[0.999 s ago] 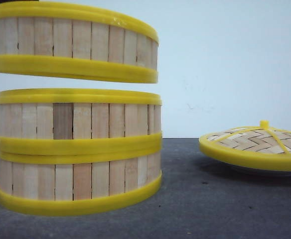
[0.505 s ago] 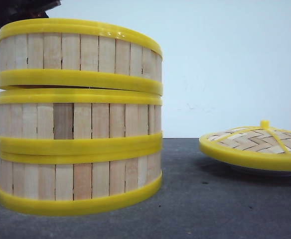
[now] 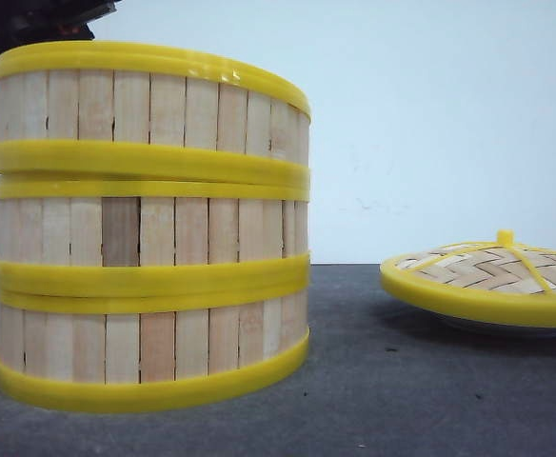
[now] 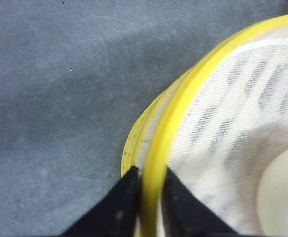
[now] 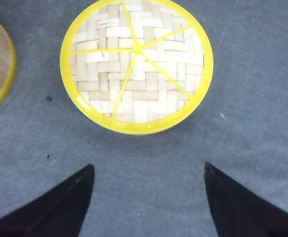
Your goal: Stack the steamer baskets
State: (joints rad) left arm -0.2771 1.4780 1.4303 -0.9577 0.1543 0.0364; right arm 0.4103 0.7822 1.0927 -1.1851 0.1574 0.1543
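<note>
Wood-slat baskets (image 3: 149, 228) sit three-high at the table's (image 3: 402, 381) left and look light, stiff and a bit slick on the yellow rims, so the left gripper (image 4: 149, 185) pinching the top rim seems right, while the right gripper (image 5: 149, 197) hangs spread over the lid (image 5: 136, 64).

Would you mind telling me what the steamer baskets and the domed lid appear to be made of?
Steamer baskets: walls look like pale unfinished wooden slats, with visible grain and seams; rims look like glossy yellow plastic. Domed lid: seemingly woven bamboo strips in a herringbone pattern, with a yellow, likely plastic rim and ribs.
</note>
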